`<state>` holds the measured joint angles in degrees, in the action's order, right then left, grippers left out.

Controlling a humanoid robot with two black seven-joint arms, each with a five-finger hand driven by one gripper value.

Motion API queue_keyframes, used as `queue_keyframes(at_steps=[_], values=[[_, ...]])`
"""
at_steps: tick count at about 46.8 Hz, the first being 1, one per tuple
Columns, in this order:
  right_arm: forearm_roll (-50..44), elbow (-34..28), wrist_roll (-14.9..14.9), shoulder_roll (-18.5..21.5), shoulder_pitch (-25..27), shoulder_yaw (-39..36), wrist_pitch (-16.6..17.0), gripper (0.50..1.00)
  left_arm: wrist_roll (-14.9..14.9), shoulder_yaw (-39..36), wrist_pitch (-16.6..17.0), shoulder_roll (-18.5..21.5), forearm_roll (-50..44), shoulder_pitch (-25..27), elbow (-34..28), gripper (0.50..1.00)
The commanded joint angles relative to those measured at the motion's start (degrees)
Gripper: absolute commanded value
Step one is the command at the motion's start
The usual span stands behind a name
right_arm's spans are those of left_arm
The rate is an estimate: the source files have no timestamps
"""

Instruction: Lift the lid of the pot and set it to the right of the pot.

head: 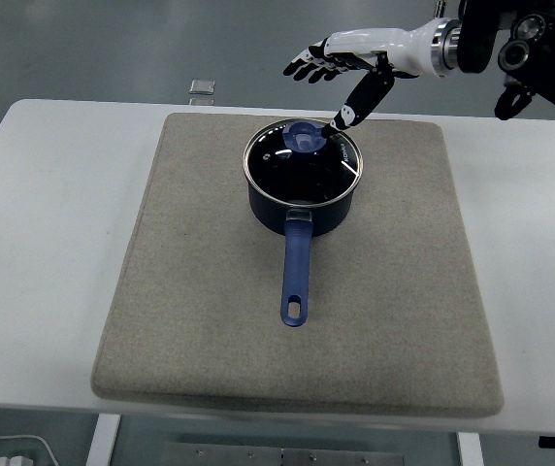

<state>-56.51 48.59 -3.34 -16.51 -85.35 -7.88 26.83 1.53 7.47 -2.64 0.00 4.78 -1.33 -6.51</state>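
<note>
Fingers (309, 64) of the right hand (350, 58) are hanging spread and empty, thumb angling down just beside the blue knob (305, 136) of the glass pot lid (303, 160). That lid is sitting on the pot (302, 189), which is resting on the grey mat (200, 291) toward the tabletop's (45, 243) far edge, handle pointing to the near edge. This looks like the approach step; next the hand needs lowering to pinch the knob.

Pot (302, 189) on mat (210, 291), far of centre, lid (302, 160) on top, handle (295, 272) pointing near. Right hand (341, 63) above pot's far-right rim.
</note>
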Motion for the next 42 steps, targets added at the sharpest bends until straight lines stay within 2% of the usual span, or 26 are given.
queue_keyframes(at_steps=[1,11,32,42], values=[[-1.5,-0.08,0.0,0.34,0.01,1.73,-1.87,0.928,0.05,0.0,0.0,0.0,0.06,0.02,0.0,1.0],[-4.48,-1.13,0.09,4.64,0.1,4.02,-3.63,0.928,-0.04,0.0,-0.08,0.0,-0.03,0.02,0.0,1.0],[-10.11,-1.93,0.09,4.82,0.1,4.72,-4.86,0.915,-0.04,0.0,0.0,0.0,-0.03,0.02,0.0,1.0],[-13.71,-1.93,0.09,7.19,0.27,4.81,-5.12,0.905,0.05,0.0,0.0,0.0,-0.03,0.02,0.0,1.0]])
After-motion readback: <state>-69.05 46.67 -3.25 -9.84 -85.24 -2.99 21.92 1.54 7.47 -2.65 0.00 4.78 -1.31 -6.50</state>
